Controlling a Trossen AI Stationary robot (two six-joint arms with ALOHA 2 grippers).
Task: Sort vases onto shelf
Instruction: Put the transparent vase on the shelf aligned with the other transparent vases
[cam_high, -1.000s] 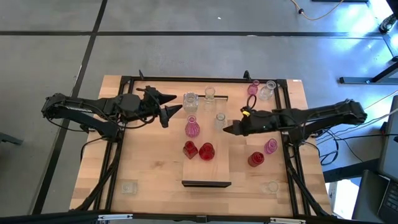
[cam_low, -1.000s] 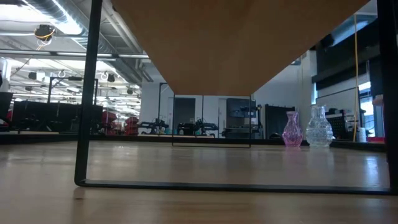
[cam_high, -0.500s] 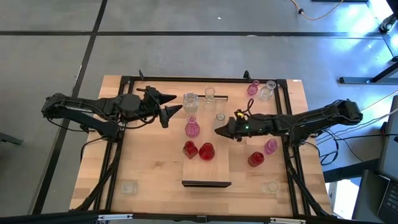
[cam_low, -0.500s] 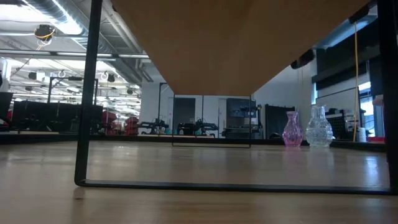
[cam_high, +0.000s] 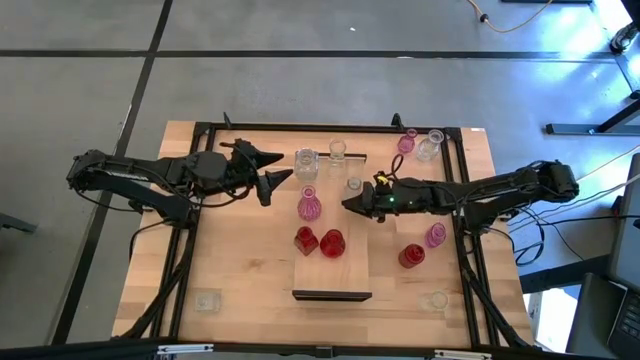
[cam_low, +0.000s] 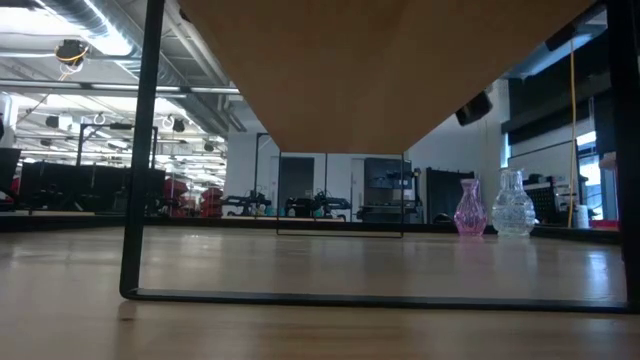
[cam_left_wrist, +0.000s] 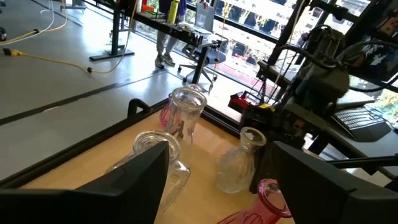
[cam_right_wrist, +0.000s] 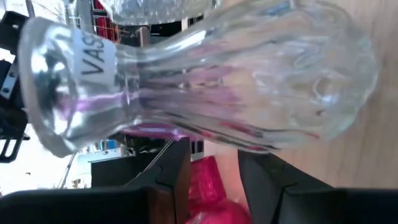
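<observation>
- fingers of the right gripper (cam_high: 350, 203) stood narrowed about a clear ribbed vase (cam_right_wrist: 205, 81), which filled the right wrist view, lying crosswise just ahead of the two dark fingers (cam_right_wrist: 174, 180); actual contact could not be told from the frames.
- same vase (cam_high: 354, 187) showed in the high view as a small clear piece at the right gripper's tip, on the shelf (cam_high: 332, 270), near its far right corner.
- left gripper (cam_high: 272, 167) sat over the table's (cam_high: 240, 270) far left part, fingers spread wide and empty, pointing toward a clear squat vase (cam_high: 306, 162).
- shelf: long light-wood board with a dark near edge, lying mid-table.
- on the shelf: one pink vase (cam_high: 309, 206) upright, and two red vases (cam_high: 306, 240) (cam_high: 332, 243) side by side nearer the camera's bottom edge.
- far edge of the table: a small clear vase (cam_high: 338, 150) just beside the squat one.
- far right corner: a pink vase (cam_high: 407, 141) and a clear tall vase (cam_high: 430, 145), close together; both also stood upright in the low view (cam_low: 469, 208) (cam_low: 512, 204).
- right side, off the shelf: a red vase (cam_high: 411, 256) and a pink vase (cam_high: 435, 235), near each other under the right arm.
- near corners: a clear low vase (cam_high: 207, 300) at left, another (cam_high: 437, 300) at right.
- left wrist view: three clear vases (cam_left_wrist: 184, 115) (cam_left_wrist: 239, 160) between and just beyond the spread fingers (cam_left_wrist: 134, 180), and a pink rim (cam_left_wrist: 270, 193) near one finger.
</observation>
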